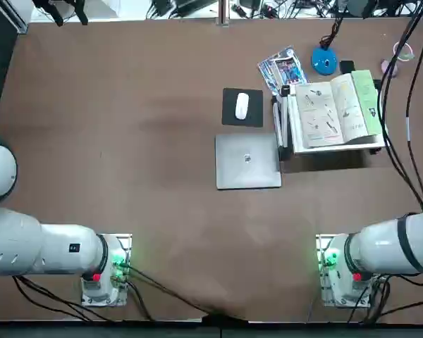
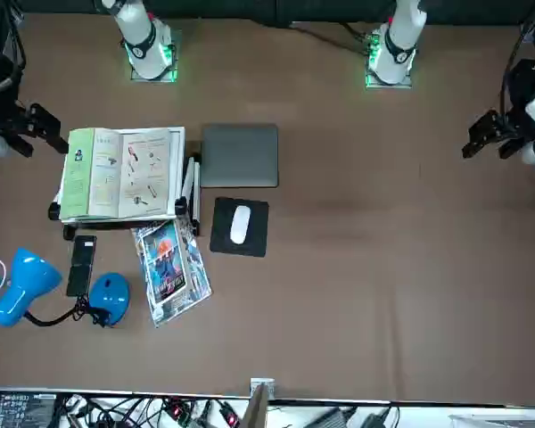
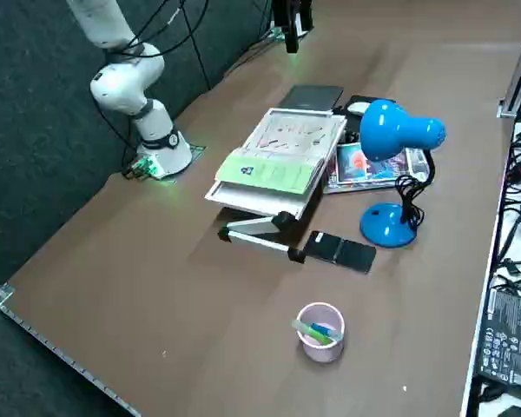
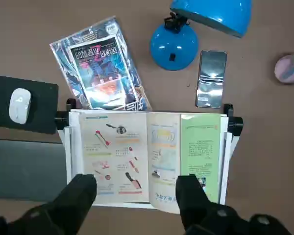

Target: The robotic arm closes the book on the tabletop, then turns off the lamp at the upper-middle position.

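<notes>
Spread apart, the two fingers (image 4: 77,198) of the right hand (image 4: 136,198) have a gap between them and pinch nothing; the hand is near the book (image 4: 125,152) and apart from it, off to its right side in the front view as the robot counts sides. The book lies open, white pages and green cover facing up, on a white stand (image 3: 243,200) with black corner pieces, which stands on the desk (image 1: 162,211). Beyond the book, on the side away from the robot, is the lamp (image 3: 386,224), its round blue base on the desk and its blue head raised and tilted. Also beyond the book lie the dark phone (image 4: 211,78), close by, and the glossy leaflets (image 4: 105,73), toward its left. The closed laptop (image 1: 247,161) is left of the book, and so is the black pad (image 2: 225,242) with a white mouse (image 2: 240,225) on it. The pink-rimmed cup (image 3: 321,332), holding pens, stands beyond the book and to its right
</notes>
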Tool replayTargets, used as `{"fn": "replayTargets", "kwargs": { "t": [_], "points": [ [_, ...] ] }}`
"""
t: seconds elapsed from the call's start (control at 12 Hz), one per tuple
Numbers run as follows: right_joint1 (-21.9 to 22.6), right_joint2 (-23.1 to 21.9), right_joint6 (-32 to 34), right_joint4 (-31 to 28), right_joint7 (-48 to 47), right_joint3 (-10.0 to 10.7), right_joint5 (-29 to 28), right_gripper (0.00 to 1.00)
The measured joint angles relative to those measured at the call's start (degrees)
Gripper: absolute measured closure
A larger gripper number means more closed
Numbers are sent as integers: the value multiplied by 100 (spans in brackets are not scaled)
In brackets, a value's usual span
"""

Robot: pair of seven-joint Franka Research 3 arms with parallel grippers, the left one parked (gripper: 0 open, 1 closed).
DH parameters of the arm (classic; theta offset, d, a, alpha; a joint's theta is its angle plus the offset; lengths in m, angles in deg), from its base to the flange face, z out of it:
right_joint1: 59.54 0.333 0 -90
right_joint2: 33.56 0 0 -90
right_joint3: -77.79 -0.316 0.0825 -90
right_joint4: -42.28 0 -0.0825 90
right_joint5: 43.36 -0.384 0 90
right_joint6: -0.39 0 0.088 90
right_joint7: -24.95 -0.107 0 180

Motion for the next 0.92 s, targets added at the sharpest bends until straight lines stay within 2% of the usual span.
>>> {"fn": "replayTargets", "kwargs": {
  "t": [0.92],
  "points": [
    [-97,52,132,8,0,7,-28,0]
  ]
}}
